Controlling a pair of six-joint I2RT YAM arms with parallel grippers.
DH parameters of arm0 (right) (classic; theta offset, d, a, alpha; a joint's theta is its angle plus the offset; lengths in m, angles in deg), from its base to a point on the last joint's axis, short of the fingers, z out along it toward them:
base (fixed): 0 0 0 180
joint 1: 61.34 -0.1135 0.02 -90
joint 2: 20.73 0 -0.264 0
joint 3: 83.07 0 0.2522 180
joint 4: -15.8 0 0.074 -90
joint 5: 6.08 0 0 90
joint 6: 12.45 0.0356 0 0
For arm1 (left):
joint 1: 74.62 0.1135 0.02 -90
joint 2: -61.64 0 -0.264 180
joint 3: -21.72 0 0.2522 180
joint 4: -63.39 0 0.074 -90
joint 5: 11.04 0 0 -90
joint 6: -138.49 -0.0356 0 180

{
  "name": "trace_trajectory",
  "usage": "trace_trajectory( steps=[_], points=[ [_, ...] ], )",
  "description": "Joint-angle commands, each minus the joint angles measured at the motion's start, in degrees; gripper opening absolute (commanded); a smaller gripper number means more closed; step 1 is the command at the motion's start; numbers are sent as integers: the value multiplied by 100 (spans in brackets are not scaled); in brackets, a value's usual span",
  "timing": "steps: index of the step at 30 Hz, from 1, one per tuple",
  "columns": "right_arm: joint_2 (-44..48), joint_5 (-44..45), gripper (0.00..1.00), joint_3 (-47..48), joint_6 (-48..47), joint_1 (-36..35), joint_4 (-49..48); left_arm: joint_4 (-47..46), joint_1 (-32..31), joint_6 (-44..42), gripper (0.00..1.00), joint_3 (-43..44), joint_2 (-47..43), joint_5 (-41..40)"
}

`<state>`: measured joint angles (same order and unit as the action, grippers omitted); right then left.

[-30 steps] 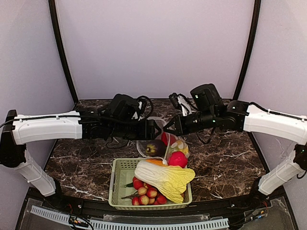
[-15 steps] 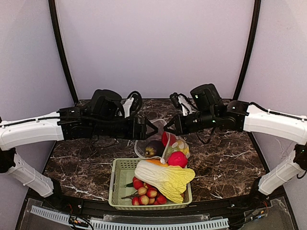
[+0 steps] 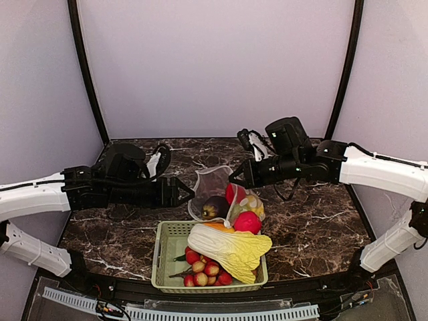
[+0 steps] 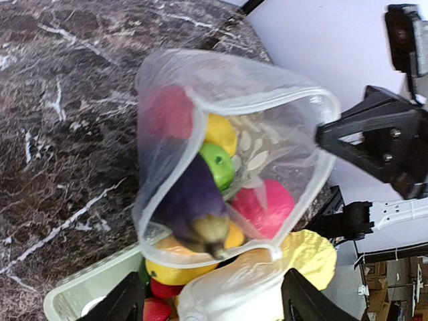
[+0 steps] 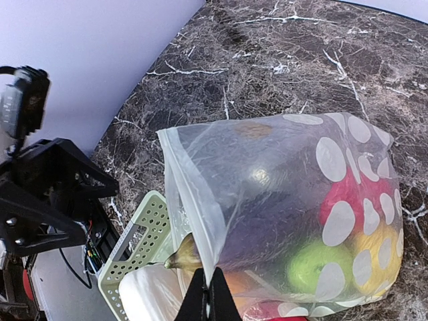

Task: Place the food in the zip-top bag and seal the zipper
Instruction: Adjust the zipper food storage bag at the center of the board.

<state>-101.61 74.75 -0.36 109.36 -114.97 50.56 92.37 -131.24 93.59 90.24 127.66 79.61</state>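
Left end effector (image 3: 186, 194): one, released, jaws spread, empty, just left of the bag.
Bag (image 4: 281, 134): one, clear plastic with white dots, lying on the desk (image 3: 114, 234) behind the basket (image 3: 166, 235). Its mouth gapes and the zipper (image 4: 254, 101) is unsealed.
Contents: one red pepper (image 4: 167, 110), one lemon (image 4: 221, 134), one green apple (image 4: 217, 166), one eggplant (image 4: 190, 200), one pink fruit (image 4: 267, 204).
Basket: one, holding one cabbage (image 3: 231, 247).
Right end effector (image 5: 208, 294): one, clenched on the bag's mouth edge.

clear white-dotted bag (image 5: 314, 180); pale green basket (image 3: 170, 242)
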Motion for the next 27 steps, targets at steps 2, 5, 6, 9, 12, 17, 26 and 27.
trace_trajectory(
  steps=[2,5,6,9,12,17,26,27],
  points=[
    [150,50,0,47,32,-51,-147,-197,221,525,68,-610,-141,209],
    [170,73,0,25,46,-51,-140,-351,295,612,66,-909,-135,328],
    [169,81,0,23,44,-51,-139,-496,315,673,66,-973,-88,436],
    [170,76,0,41,41,-51,-131,-812,342,788,63,-1236,-8,596],
    [183,95,0,49,41,-51,-122,-1015,361,884,60,-1335,48,648],
    [154,82,0,90,37,-51,-123,-1369,450,994,56,-1472,230,819],
    [163,117,0,93,50,-52,-97,-1674,468,1001,45,-1399,573,969],
    [163,125,0,85,45,-52,-96,-1653,472,1007,42,-1394,602,961]
  ],
)
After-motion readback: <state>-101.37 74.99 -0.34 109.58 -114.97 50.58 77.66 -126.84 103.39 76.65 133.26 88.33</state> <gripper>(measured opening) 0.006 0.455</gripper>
